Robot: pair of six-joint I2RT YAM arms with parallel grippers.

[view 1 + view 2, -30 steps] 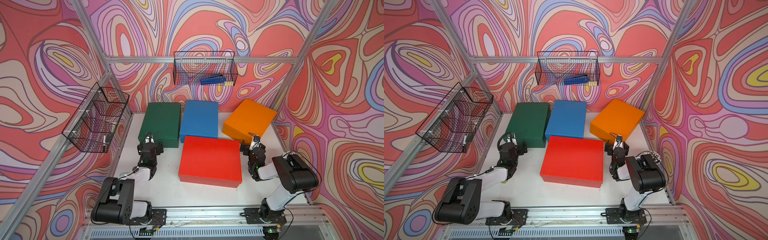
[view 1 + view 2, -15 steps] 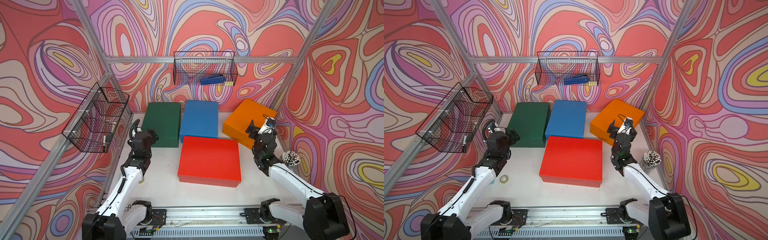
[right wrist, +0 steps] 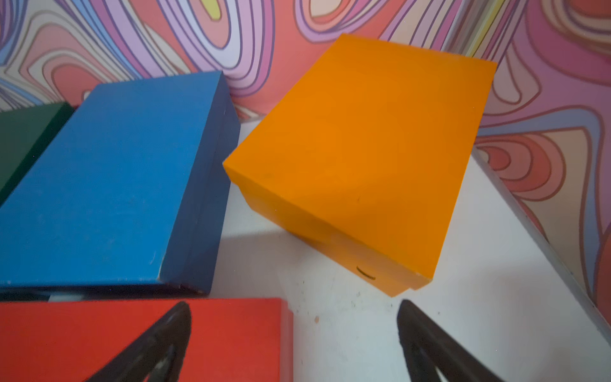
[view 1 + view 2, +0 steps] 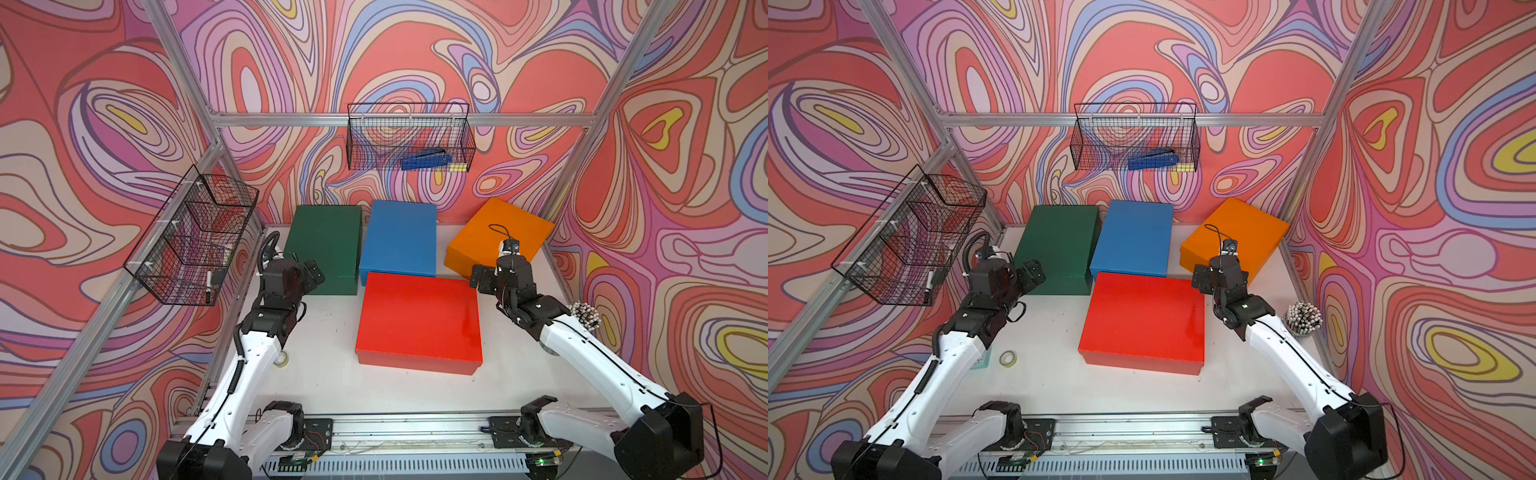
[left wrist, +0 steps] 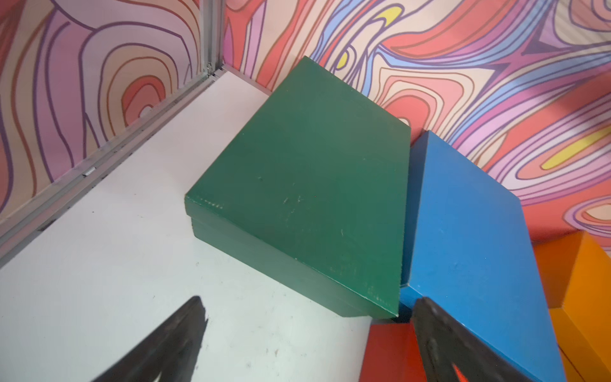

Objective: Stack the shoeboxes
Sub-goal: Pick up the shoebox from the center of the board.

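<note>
Four shoeboxes lie flat and close together on the white table in both top views: dark green at the back left, blue beside it, orange turned at an angle at the back right, and red in front of the blue one. My left gripper hovers open over the green box's near left corner. In the left wrist view it is empty, facing the green box. My right gripper is open between the red and orange boxes. Its wrist view shows it empty over the red box's corner.
A wire basket on the back wall holds a blue stapler. Another basket hangs on the left wall. A tape roll lies by the left arm. A cup of pencils stands at the right edge.
Both arms have unfolded from their low rest pose, risen and reached toward the boxes. Both grippers stayed open. The boxes have not moved.
</note>
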